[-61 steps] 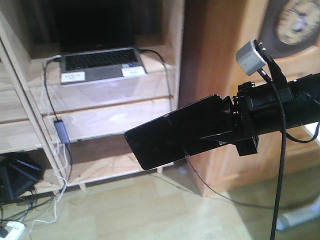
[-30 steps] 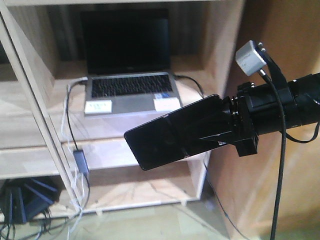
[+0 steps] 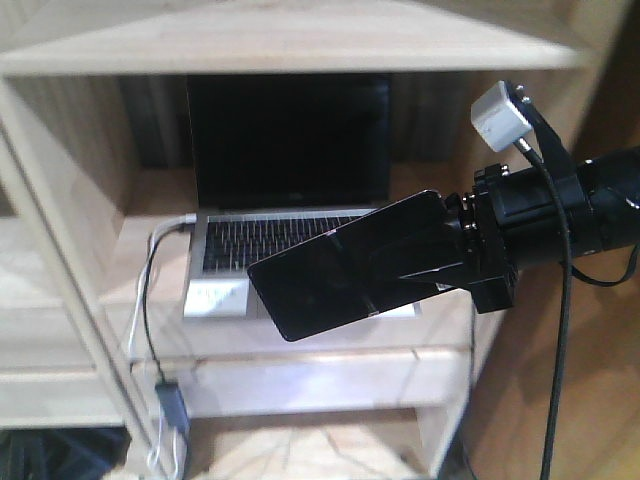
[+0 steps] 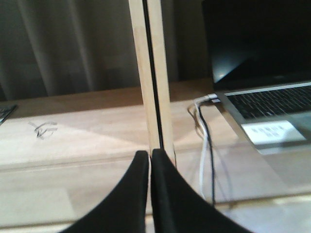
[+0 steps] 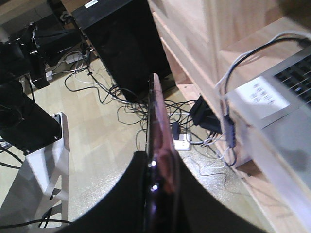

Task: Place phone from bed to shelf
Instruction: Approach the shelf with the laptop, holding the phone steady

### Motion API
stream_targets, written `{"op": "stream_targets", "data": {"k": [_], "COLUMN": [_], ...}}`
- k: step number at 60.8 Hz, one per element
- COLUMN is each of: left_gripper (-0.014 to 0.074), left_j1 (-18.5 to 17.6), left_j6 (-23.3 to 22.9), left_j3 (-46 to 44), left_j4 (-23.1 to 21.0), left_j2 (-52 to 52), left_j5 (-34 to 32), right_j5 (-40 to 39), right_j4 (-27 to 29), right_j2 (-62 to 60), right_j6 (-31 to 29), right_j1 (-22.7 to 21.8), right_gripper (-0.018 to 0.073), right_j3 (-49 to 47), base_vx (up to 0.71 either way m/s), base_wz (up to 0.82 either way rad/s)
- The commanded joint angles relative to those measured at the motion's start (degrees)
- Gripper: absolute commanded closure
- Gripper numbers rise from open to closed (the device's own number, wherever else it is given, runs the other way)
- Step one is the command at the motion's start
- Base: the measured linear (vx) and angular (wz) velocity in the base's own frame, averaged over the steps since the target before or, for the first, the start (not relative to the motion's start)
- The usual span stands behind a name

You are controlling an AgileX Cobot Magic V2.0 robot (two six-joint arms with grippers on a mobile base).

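My right gripper point(image 3: 455, 265) is shut on the phone point(image 3: 340, 268), a long glossy black slab held flat in the air in front of the shelf point(image 3: 300, 40). In the right wrist view the phone point(image 5: 156, 126) shows edge-on with its pinkish rim, clamped between the two black fingers of the right gripper point(image 5: 160, 167). My left gripper point(image 4: 149, 158) is shut with nothing in it, its fingertips touching right below an upright wooden post point(image 4: 154, 73) of the shelf point(image 4: 87, 121). The bed is out of view.
An open grey laptop point(image 3: 290, 190) with white labels stands on the shelf board behind the phone, also in the left wrist view point(image 4: 262, 73). White and black cables point(image 3: 150, 330) hang down its left side. The floor point(image 5: 97, 141) carries tangled cables, a power strip and black boxes.
The front view has risen and shifted left: the shelf and laptop now sit lower and nearer the centre, directly behind the phone. The right gripper still holds the phone in the same pose.
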Motion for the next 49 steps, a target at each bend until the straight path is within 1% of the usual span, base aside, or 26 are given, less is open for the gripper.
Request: {"op": "stream_targets", "data": {"k": [1,26,49], "left_gripper": [0.0595,0.0595,0.0595], "left_j1": [0.07,0.07,0.07], "left_j6": [-0.33,-0.33,-0.33], "left_j3": [-1.27,-1.27,-1.27], "left_j4": [-0.52,-0.52,-0.52], "left_j2": [-0.72,-0.72,-0.72], "left_j5": [-4.12,-4.12,-4.12], "right_j5": [4.30,4.30,4.30], "right_j4": [4.89,4.89,4.89], "right_j2": [-1.91,-1.91,-1.91], "right_j6": [-0.22,-0.22,-0.22], "right_j1": [-0.13,-0.13,-0.13], "right_gripper": [0.0561,0.0561,0.0561], "right_j3": [-1.47,-1.47,-1.47], "base_vx": [0.31,0.23,0.05], "base_wz": [0.08,0.05,0.02]}}
